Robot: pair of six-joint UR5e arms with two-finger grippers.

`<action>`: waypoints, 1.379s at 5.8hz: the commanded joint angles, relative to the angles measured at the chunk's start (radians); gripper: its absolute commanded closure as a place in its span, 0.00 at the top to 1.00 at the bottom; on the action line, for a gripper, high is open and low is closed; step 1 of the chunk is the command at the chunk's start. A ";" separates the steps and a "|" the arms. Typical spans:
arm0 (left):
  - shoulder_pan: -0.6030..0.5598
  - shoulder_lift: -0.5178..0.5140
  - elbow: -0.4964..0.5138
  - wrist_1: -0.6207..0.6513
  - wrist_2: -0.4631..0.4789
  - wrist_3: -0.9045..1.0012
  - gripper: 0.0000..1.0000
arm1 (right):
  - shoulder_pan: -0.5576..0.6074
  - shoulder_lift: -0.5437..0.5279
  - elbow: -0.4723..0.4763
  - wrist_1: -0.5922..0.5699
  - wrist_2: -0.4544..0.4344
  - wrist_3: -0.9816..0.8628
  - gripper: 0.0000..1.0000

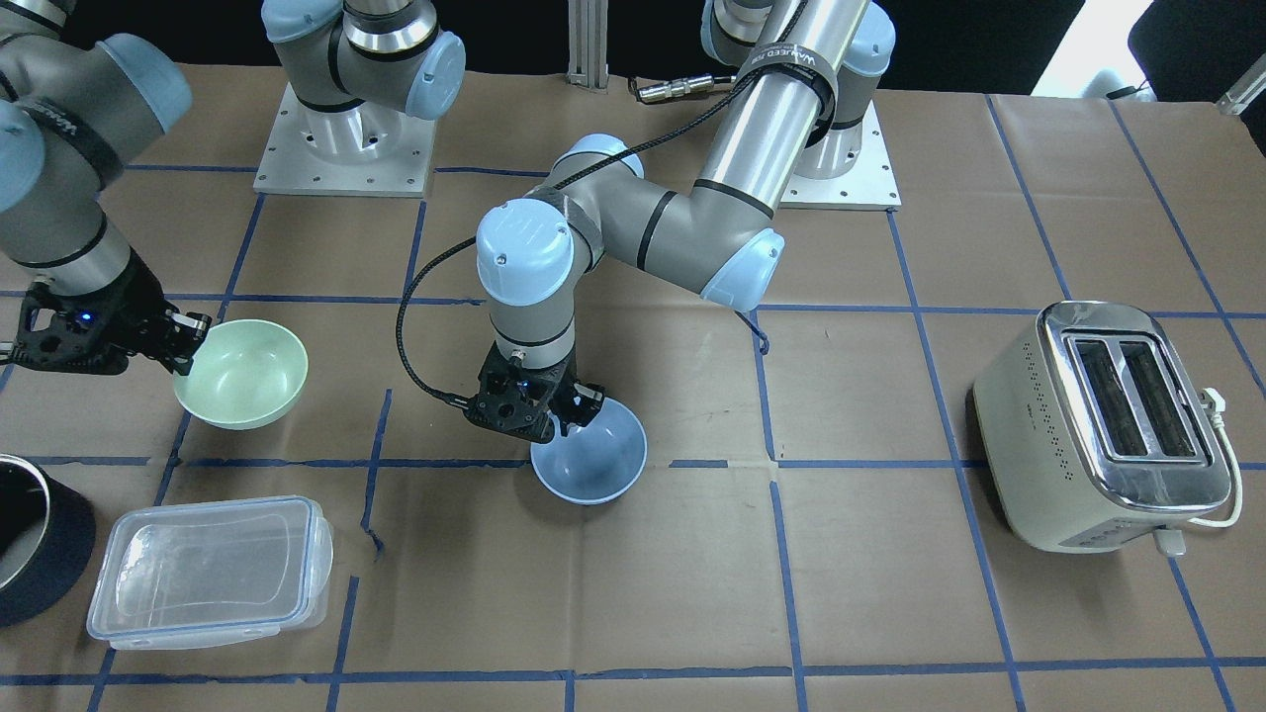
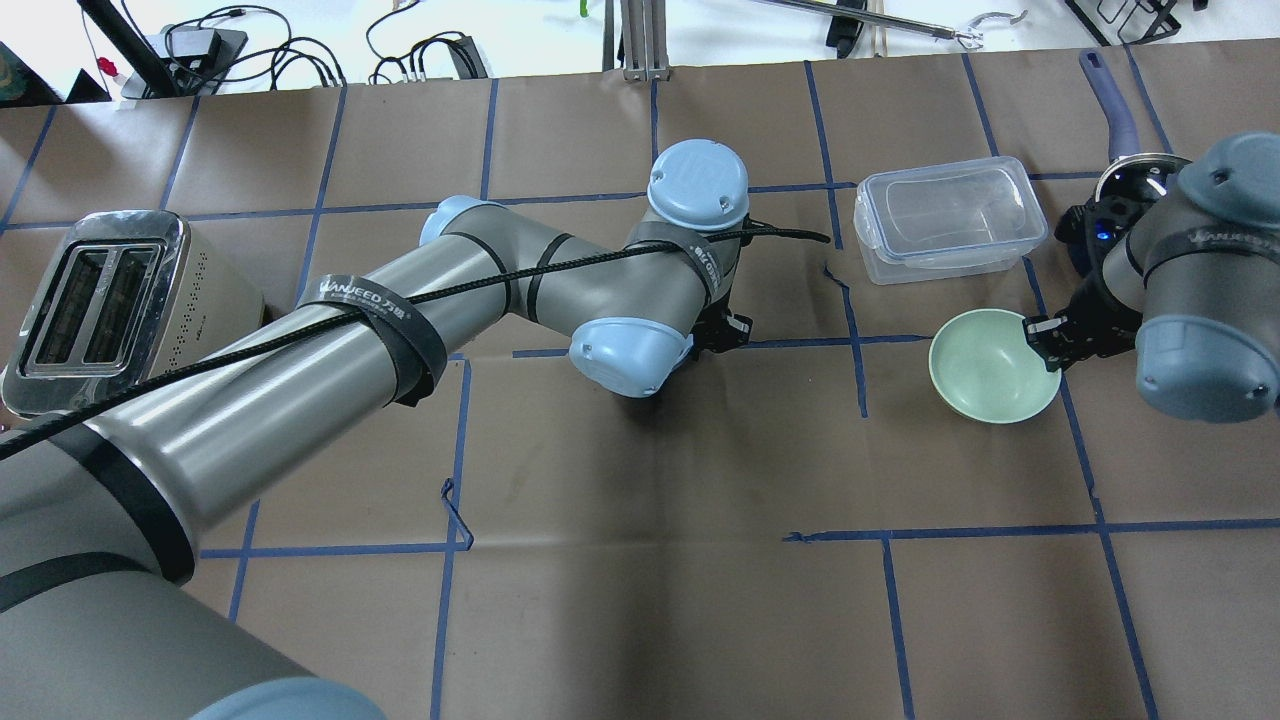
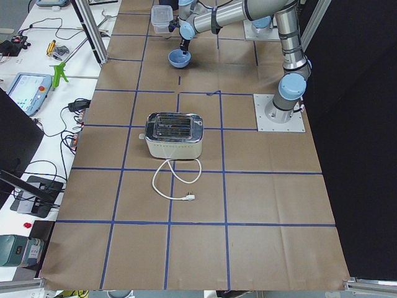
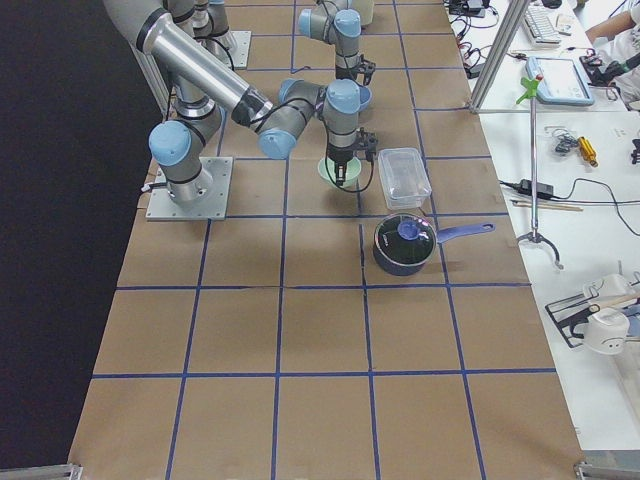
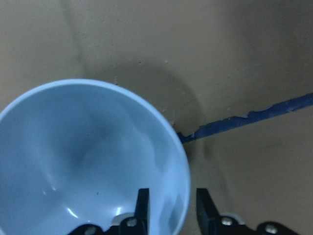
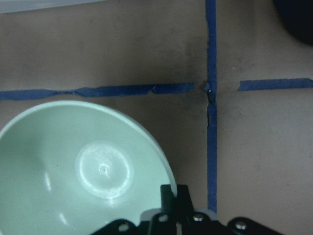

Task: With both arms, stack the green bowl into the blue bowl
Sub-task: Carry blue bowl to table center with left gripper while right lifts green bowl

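- right gripper [image 1: 193, 344]: fingers pressed together on the rim of the green bowl [image 1: 247, 376]. The bowl is about halfway between the worktop's middle and the robot's right end, and it looks tilted. A one-point pinch on a smooth rim could let it swing or slip once it moves.
- left gripper [image 1: 582, 403]: fingers spread either side of the rim of the blue bowl [image 1: 593, 465], near the middle of the worktop. From the wrist cam I'd say it isn't clamped. An off-centre close would shove or tip the bowl instead of gripping it.
- The left's inner finger sits inside the blue bowl. If it's there at drop-off, the green bowl lands on it and won't seat.
- The bowls are the same size, so there's little margin. A tilted release could catch rim on rim and skid off.
- Both wrists could meet mid-table, so there's a risk of them clashing.
- The clear lidded container [image 1: 208, 569] and dark pot [image 1: 59, 564] sit on the operators' side, well in from the right end. A low swing there could clip them.
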 commanded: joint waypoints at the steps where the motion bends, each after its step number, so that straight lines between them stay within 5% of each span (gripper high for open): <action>1: 0.051 0.111 0.015 -0.070 -0.001 0.006 0.98 | 0.002 -0.025 -0.203 0.287 0.070 -0.001 0.04; 3: 0.203 0.331 0.019 -0.356 -0.014 0.096 0.98 | 0.014 -0.031 -0.384 0.505 0.126 0.048 0.04; 5: 0.346 0.499 0.055 -0.617 -0.065 0.147 0.98 | 0.113 -0.004 -0.393 0.486 0.139 0.179 0.04; 8: 0.441 0.541 0.026 -0.656 -0.077 0.152 0.98 | 0.427 0.100 -0.390 0.316 0.140 0.619 0.04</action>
